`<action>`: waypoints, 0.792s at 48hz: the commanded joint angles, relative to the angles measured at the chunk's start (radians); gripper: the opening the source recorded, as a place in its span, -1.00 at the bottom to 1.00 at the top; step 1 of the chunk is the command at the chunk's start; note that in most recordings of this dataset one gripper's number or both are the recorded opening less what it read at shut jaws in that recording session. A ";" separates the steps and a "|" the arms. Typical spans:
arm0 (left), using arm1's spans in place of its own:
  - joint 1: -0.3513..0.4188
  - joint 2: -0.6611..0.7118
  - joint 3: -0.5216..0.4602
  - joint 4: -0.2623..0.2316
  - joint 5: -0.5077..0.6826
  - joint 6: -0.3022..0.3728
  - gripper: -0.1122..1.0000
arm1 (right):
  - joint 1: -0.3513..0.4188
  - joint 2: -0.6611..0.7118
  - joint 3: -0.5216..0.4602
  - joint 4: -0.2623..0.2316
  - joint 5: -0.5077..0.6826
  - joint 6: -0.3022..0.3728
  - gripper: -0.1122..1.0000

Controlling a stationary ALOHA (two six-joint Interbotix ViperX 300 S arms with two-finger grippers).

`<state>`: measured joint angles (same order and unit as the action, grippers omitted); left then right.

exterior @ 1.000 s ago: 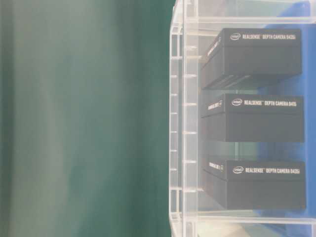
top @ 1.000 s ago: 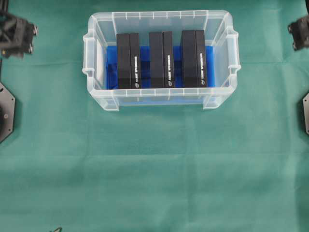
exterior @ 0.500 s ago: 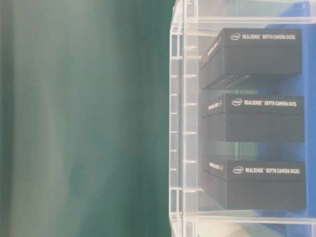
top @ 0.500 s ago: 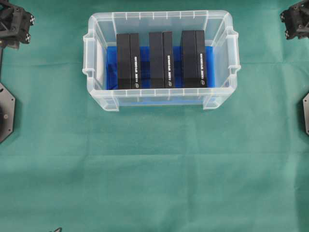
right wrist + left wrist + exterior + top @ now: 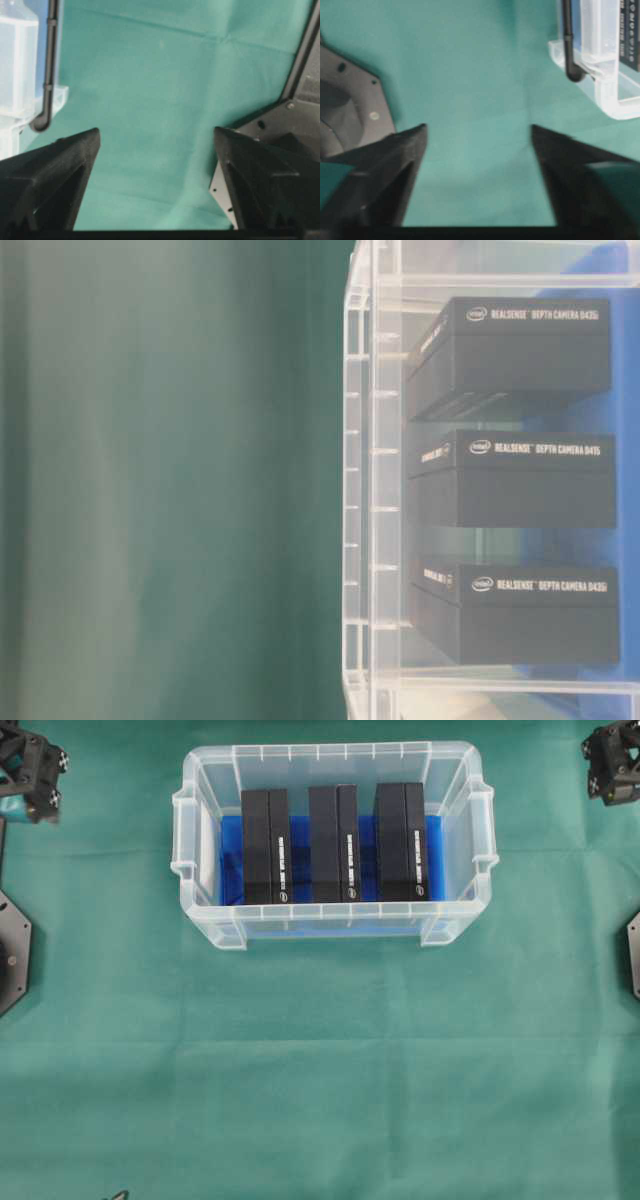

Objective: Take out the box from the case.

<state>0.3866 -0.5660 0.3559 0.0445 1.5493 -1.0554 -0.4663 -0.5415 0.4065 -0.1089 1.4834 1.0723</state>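
The clear plastic case stands at the upper middle of the green cloth, blue cloth lining its bottom. Three black boxes stand in it side by side: left, middle, right. They also show through the case wall in the table-level view. My left gripper is at the top left corner, far from the case, open and empty. My right gripper is at the top right corner, open and empty. A corner of the case shows in the left wrist view.
Black arm base plates sit at the left edge and right edge. A green cloth covers the table. A black rod shows beside the case in the left wrist view and in the right wrist view.
Both grippers have moved up toward the top corners of the overhead view. The case and the boxes have not moved.
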 commanded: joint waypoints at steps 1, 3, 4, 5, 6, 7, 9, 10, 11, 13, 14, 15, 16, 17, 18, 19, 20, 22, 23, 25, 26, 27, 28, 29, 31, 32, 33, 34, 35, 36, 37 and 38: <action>0.005 -0.009 -0.009 0.000 0.000 -0.002 0.79 | 0.000 -0.003 -0.015 -0.006 0.000 0.011 0.89; 0.005 -0.009 -0.008 0.000 0.000 -0.002 0.92 | -0.002 -0.003 -0.015 -0.006 0.000 0.023 0.87; 0.003 -0.009 -0.008 0.000 0.000 -0.003 0.96 | -0.002 -0.003 -0.015 -0.006 0.000 0.029 0.87; 0.005 -0.009 -0.008 0.000 -0.002 -0.003 0.98 | -0.002 -0.003 -0.015 -0.006 0.000 0.035 0.86; 0.005 -0.009 -0.008 0.000 -0.002 -0.003 0.98 | 0.000 -0.003 -0.014 -0.006 0.000 0.040 0.86; 0.003 -0.009 -0.008 0.000 -0.002 -0.003 0.97 | 0.000 -0.003 -0.014 -0.006 0.000 0.041 0.86; 0.003 -0.009 -0.006 0.000 -0.002 -0.005 0.96 | -0.002 -0.003 -0.012 -0.006 0.000 0.044 0.86; 0.005 -0.009 -0.008 0.000 -0.002 -0.005 0.96 | 0.000 -0.003 -0.012 -0.006 0.000 0.044 0.86; 0.003 -0.009 -0.008 0.000 -0.002 -0.005 0.96 | 0.000 -0.003 -0.011 -0.008 0.000 0.046 0.86; 0.005 -0.009 -0.008 0.000 -0.003 -0.008 0.96 | -0.002 -0.005 -0.009 -0.006 0.002 0.048 0.86; 0.005 -0.009 -0.008 0.000 -0.003 -0.008 0.96 | 0.000 -0.003 -0.008 -0.006 0.000 0.049 0.87; 0.003 -0.009 -0.008 0.000 -0.003 -0.009 0.96 | -0.002 -0.003 -0.006 -0.006 0.002 0.051 0.87; 0.003 -0.009 -0.008 0.000 -0.003 -0.011 0.96 | -0.002 -0.003 -0.005 -0.006 0.002 0.054 0.87; 0.005 -0.009 -0.008 0.000 -0.003 -0.012 0.96 | 0.000 -0.003 -0.005 -0.008 0.003 0.057 0.86; 0.003 -0.011 -0.008 0.000 -0.005 -0.015 0.96 | -0.002 -0.003 -0.003 -0.008 0.006 0.063 0.86; 0.005 -0.009 -0.008 0.000 -0.005 -0.017 0.96 | -0.002 -0.003 -0.002 -0.006 0.008 0.069 0.87; 0.003 -0.009 -0.008 0.002 -0.005 -0.018 0.96 | 0.000 -0.003 0.000 -0.008 0.011 0.077 0.87; 0.003 -0.009 -0.008 0.000 -0.005 -0.023 0.96 | -0.002 -0.003 0.002 -0.006 0.014 0.087 0.86; 0.005 -0.009 -0.006 0.000 -0.005 -0.025 0.96 | -0.002 -0.003 0.003 -0.006 0.014 0.092 0.86; 0.003 -0.009 -0.008 0.000 -0.005 -0.026 0.96 | 0.000 -0.003 0.006 -0.008 0.014 0.097 0.86; 0.003 -0.009 -0.006 0.000 -0.005 -0.026 0.96 | 0.000 -0.003 0.008 -0.008 0.012 0.097 0.86; 0.003 -0.009 -0.006 0.002 -0.006 -0.026 0.96 | -0.002 -0.003 0.009 -0.008 0.012 0.097 0.86; 0.003 -0.009 -0.006 0.000 -0.006 -0.026 0.96 | -0.002 -0.003 0.011 -0.008 0.012 0.097 0.86; 0.005 -0.009 -0.008 0.002 -0.006 -0.028 0.96 | 0.000 -0.003 0.011 -0.008 0.014 0.097 0.86; 0.003 -0.009 -0.008 0.000 -0.008 -0.028 0.96 | -0.002 -0.003 0.011 -0.006 0.015 0.097 0.86; 0.003 -0.009 -0.008 0.000 -0.009 -0.029 0.96 | 0.000 -0.005 0.011 -0.006 0.015 0.097 0.86; 0.005 -0.009 -0.008 0.000 -0.011 -0.031 0.96 | 0.000 -0.005 0.011 -0.006 0.014 0.095 0.86; 0.003 -0.009 -0.008 0.002 -0.014 -0.031 0.96 | -0.002 -0.005 0.011 -0.006 0.014 0.097 0.86; 0.003 -0.009 -0.008 0.000 -0.015 -0.031 0.96 | -0.002 -0.006 0.012 -0.006 0.014 0.097 0.86; 0.003 -0.009 -0.008 0.002 -0.018 -0.031 0.96 | -0.002 -0.006 0.011 -0.008 0.012 0.097 0.86; 0.003 -0.011 -0.008 0.002 -0.021 -0.031 0.96 | 0.000 -0.005 0.011 -0.008 0.011 0.097 0.86; 0.003 -0.009 -0.008 0.002 -0.026 -0.031 0.96 | -0.002 -0.003 0.012 -0.008 0.009 0.097 0.86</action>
<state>0.3866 -0.5676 0.3590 0.0430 1.5370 -1.0861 -0.4663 -0.5415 0.4280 -0.1135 1.4972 1.1674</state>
